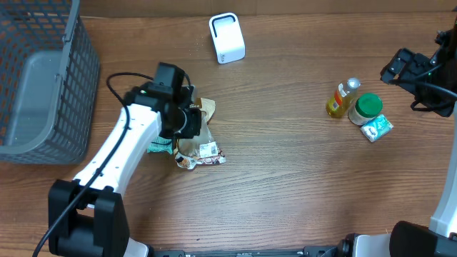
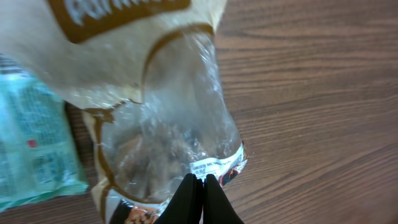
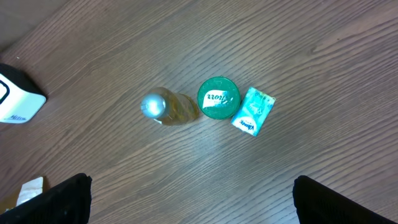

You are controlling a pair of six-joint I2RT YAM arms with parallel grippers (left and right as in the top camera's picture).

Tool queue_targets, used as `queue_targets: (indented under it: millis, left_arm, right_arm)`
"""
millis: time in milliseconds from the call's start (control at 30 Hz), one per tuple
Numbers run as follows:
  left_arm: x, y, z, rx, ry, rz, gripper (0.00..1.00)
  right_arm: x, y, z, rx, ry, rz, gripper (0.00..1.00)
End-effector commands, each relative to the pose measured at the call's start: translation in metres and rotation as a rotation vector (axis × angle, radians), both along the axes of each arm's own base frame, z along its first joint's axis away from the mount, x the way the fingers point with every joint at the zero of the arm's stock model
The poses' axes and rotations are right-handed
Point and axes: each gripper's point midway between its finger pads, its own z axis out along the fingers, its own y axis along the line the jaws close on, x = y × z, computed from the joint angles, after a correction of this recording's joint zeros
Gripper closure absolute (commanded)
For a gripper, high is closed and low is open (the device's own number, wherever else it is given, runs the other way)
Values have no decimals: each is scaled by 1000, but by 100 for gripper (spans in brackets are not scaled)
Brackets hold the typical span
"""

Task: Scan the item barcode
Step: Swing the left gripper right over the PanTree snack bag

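The left end effector (image 2: 197,186) has its two fingers pressed flat together over the sealed edge of a clear-windowed snack bag (image 2: 168,137). Whether any film is caught between them cannot be told. The bag lies directly ahead of and beneath it on the table (image 2: 323,112), with a white label (image 2: 206,167) just beyond the fingertips and a teal packet (image 2: 31,155) off to its left, touching the bag. The white scanner (image 1: 227,38) stands well apart from it. The right end effector (image 3: 193,202) hangs wide open, and below and ahead of it sit a bottle (image 3: 165,107), a green-lidded jar (image 3: 218,98) and a small teal pack (image 3: 253,111) in a row.
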Motion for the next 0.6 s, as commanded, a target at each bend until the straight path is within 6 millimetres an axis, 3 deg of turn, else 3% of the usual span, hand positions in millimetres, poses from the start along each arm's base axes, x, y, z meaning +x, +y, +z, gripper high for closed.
queue_targets:
  millis: [0, 333, 567]
  left_arm:
    - [-5, -4, -13, 59, -8, -42, 96]
    - [19, 14, -16, 219, -120, 93, 96]
    - [15, 5, -34, 195, -62, 77, 96]
  right_arm:
    - [0, -2, 10, -11, -32, -8, 0]
    - [0, -2, 10, -11, -32, -8, 0]
    - [0, -2, 10, -11, -32, -8, 0]
